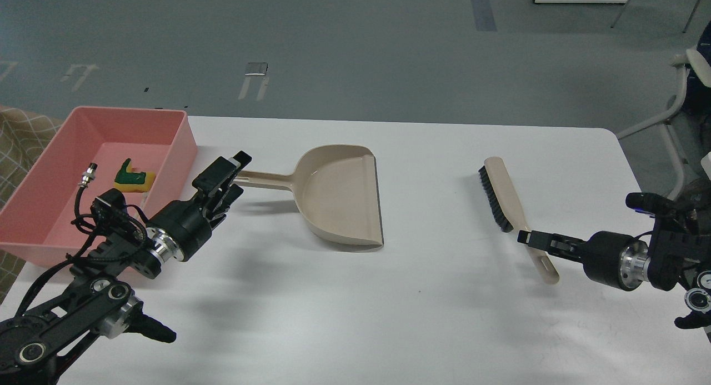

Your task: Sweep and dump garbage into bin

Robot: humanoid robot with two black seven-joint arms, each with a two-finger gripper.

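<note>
A big white worktop [422, 296] fills most of the picture; it is smooth, with rounded corners. At the upper left sits the bin [180, 138], a pink plastic tub with plain, smooth walls. The dustpan [341, 193] lies flat in the middle, beige and scoop-shaped, with its long handle pointing left toward the bin. The brush [502, 193] lies to the right of the middle, beige with short black bristles.

The sponge [131, 175] is a small yellow chunk with a green face, and it lies inside the bin. A bit of white peeks out just below it; I cannot tell what it is.

The left fingers [230, 176] are spread apart above the end of the dustpan handle, just right of the bin wall. The sponge is a little to their left. The right fingers [527, 238] are pressed on the brush handle, well apart from the bin.
</note>
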